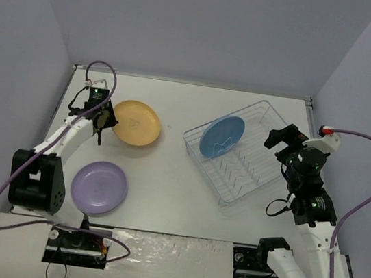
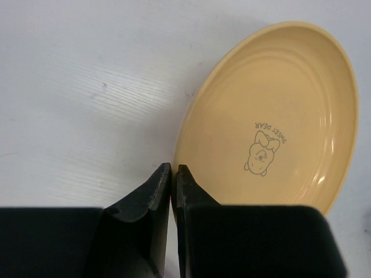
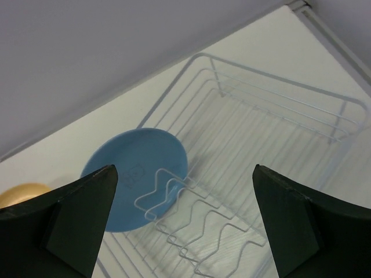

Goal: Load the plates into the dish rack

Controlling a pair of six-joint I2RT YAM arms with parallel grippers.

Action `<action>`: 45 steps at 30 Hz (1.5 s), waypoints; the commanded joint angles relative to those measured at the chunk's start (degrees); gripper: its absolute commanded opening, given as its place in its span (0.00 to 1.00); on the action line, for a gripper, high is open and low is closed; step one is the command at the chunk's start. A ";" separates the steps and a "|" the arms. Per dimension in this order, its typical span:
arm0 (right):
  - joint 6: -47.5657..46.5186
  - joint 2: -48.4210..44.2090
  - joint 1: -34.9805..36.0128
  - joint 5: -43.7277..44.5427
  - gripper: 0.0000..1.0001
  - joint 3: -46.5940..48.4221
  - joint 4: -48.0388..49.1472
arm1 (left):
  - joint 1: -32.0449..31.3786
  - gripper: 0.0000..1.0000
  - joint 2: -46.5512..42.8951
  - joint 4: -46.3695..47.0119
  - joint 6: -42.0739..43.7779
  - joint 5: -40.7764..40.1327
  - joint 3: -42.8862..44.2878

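The left claw (image 1: 104,121) closes on the near rim of the orange-yellow plate (image 1: 136,123), which is already lifted off the desk (image 1: 163,198) at the far left. In the left wrist view the jaws stand almost together over the rim, a sliver of orange between them, so the edge looks pinched. The step in hand appears to be the pick-up of the second plate. The blue plate (image 1: 222,136) already stands tilted on edge in the far-left end of the dish rack (image 1: 249,176), leaning among the dividers. The light purple plate (image 1: 99,187) lies flat and untouched near the left arm's base.

The next move likely calls for holding the plate by this thin edge grip, tipping it upright and carrying it right to a free slot behind the blue one. A shallow, smooth rim could slip or swing as it rises. The right claw (image 1: 283,140) hangs wide open and empty just beside the rack's right end, facing the slots. It may crowd the approach unless it takes the plate over.
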 commanded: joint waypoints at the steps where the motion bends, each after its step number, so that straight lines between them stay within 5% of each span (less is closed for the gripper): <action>1: -10.13 3.69 0.58 -17.71 1.00 2.39 11.13 | -3.33 0.00 -16.19 0.24 3.74 -10.92 0.85; 6: -13.64 12.22 2.23 -33.68 1.00 7.90 17.89 | -11.10 0.00 -29.20 2.46 8.82 -12.33 -2.97; 10: -18.02 18.68 10.27 -42.66 1.00 10.36 22.54 | -13.87 0.00 -38.05 5.18 10.30 -8.92 -6.55; 16: -22.38 28.08 24.92 -41.47 1.00 12.08 25.43 | -15.68 0.00 -45.67 6.41 8.26 2.59 -9.18; 23: -19.62 34.55 27.97 -42.94 0.95 12.07 31.92 | -17.16 0.00 -48.17 6.64 7.67 5.47 -10.76; 26: -17.97 36.13 28.06 -42.39 0.78 11.98 35.38 | -17.28 0.00 -48.80 7.86 8.01 9.73 -11.25; 31: -16.19 36.14 28.06 -41.83 0.34 11.72 37.76 | -17.28 0.00 -48.23 8.10 7.67 10.56 -11.32; 33: -16.38 35.46 28.06 -41.79 0.06 11.65 38.02 | -17.28 0.00 -47.83 7.97 7.67 10.45 -11.19; 35: -17.76 34.33 28.06 -40.62 0.00 11.55 37.89 | -17.28 0.00 -47.15 7.65 7.30 9.88 -10.72; 36: -18.78 33.87 28.00 -39.84 0.00 11.72 37.43 | -17.28 0.09 -46.87 7.29 7.17 9.60 -10.34; 38: -21.41 32.52 27.90 -35.43 0.00 13.51 34.61 | -17.28 0.81 -46.22 5.94 6.58 7.38 -9.21; 39: -24.47 31.86 27.79 -33.06 0.00 14.70 32.96 | -17.28 0.97 -45.95 5.08 6.22 5.82 -8.62; 45: -47.05 27.32 24.42 -20.96 0.00 22.61 22.32 | -17.28 0.97 -45.53 -2.89 4.70 -7.15 -6.10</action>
